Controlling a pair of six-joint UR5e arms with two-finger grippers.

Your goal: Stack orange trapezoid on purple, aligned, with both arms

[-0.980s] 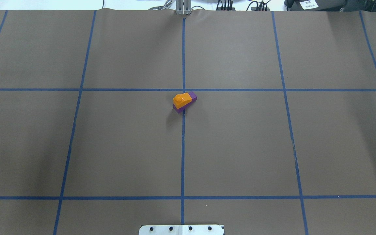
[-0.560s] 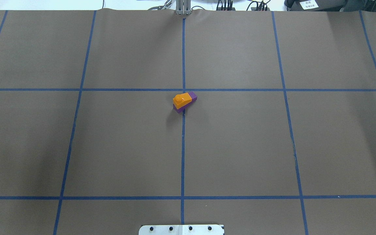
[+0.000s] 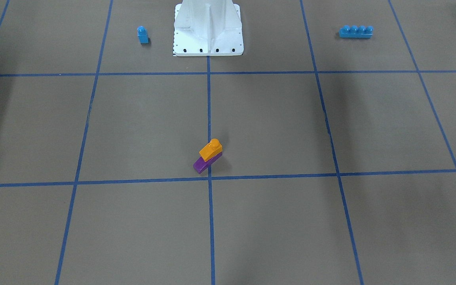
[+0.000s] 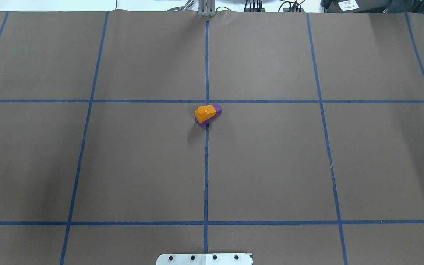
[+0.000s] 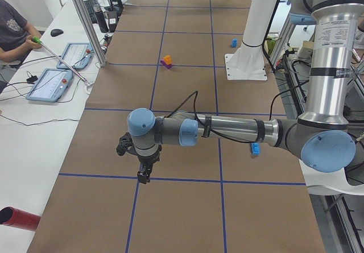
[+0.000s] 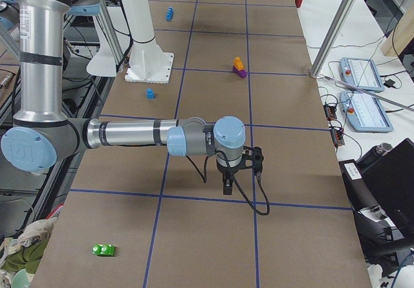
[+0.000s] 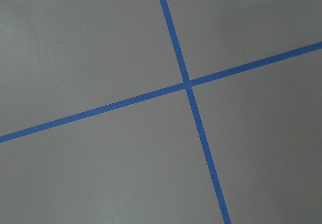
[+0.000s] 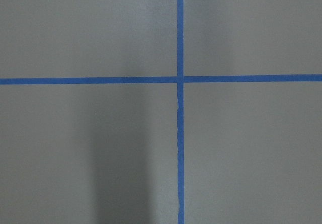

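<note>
The orange trapezoid [image 4: 204, 112] sits on top of the purple block [image 4: 217, 108] near the table's middle, beside the centre tape line. The purple end sticks out past the orange. The stack also shows in the front view, orange [image 3: 211, 149] on purple [image 3: 200, 164]. Both arms are away from it. My left gripper [image 5: 143, 176] points down over a tape line at the table's left end. My right gripper [image 6: 227, 188] points down over a tape line at the right end. I cannot tell whether either is open or shut. The wrist views show only bare paper and tape.
A small blue single-stud block [image 3: 143, 35] and a blue four-stud brick [image 3: 355, 31] lie either side of the white robot base [image 3: 208, 27]. A green block [image 6: 103, 250] lies at the table's right end. Operator tablets [image 5: 54, 85] sit on a side table.
</note>
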